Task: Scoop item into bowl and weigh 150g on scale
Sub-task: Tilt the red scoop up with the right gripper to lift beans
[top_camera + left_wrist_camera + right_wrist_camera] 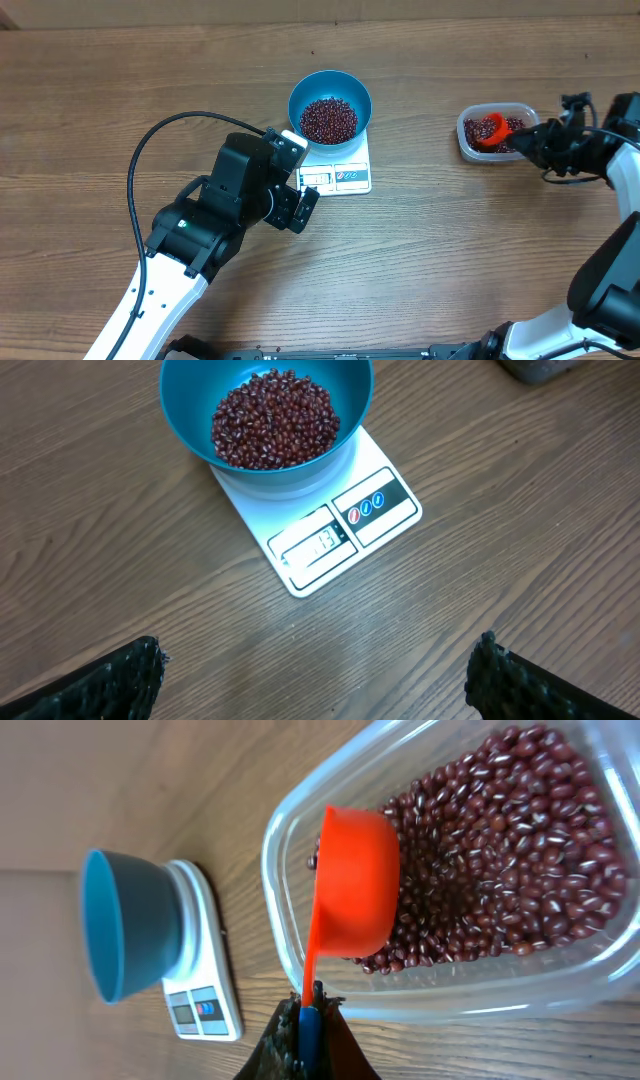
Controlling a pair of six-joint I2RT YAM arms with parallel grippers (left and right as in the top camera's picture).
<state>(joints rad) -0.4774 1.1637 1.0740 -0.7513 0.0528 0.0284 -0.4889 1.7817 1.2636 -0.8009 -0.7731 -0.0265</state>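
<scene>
The blue bowl [330, 105] stands on the white scale [348, 178] and holds a heap of dark red beans [275, 420]. My left gripper [303, 205] hovers just in front and to the left of the scale [340, 530], open wide with nothing between its fingers [115, 685]. At the right, my right gripper [308, 1015] is shut on the handle of an orange scoop [355, 880]. The scoop's cup is tipped on its side in the clear tub [470, 145], against more beans [500, 850]. The bowl [125, 925] and scale [205, 990] also show in the right wrist view.
The left arm's black cable [150, 150] loops over the table to the left of the bowl. The clear tub's wall [450, 995] lies under the right gripper. Bare wood table [430, 230] separates the scale and the tub.
</scene>
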